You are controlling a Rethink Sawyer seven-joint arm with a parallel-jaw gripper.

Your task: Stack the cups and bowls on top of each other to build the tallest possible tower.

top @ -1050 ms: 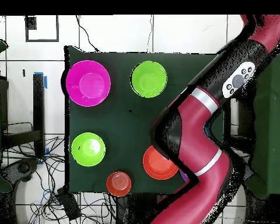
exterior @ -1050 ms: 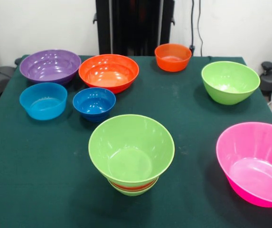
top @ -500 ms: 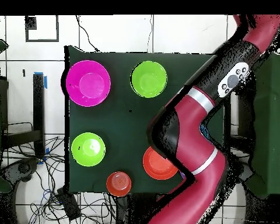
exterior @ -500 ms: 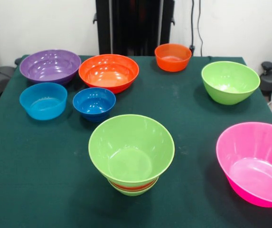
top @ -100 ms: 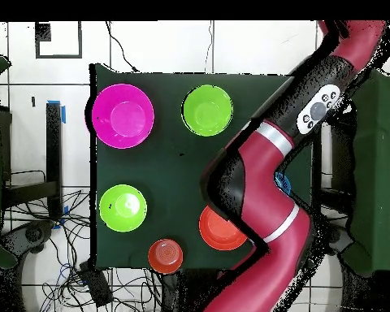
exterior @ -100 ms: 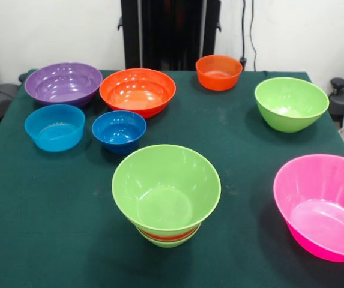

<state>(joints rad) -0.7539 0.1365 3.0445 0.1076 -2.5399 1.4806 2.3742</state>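
Near front edge: tower (exterior @ -100 ms: 166, 195), 3 bowls apparently; gripper unseen.

glossy plastic bowls (exterior @ -100 ms: 137, 91), matt cloth table (exterior @ -100 ms: 51, 210)

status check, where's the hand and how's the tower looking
Hand not in view; arm swung over one table edge. Tower upright: lime bowl on top, orange band beneath. Seven loose bowls around it, nothing touching it.

In the overhead view the arm (top @ -100 ms: 263, 195) covers the purple and blue bowls and part of the orange bowl (top @ -100 ms: 218, 229). The pink bowl (exterior @ -100 ms: 323, 207) is cut by the front view's right edge.
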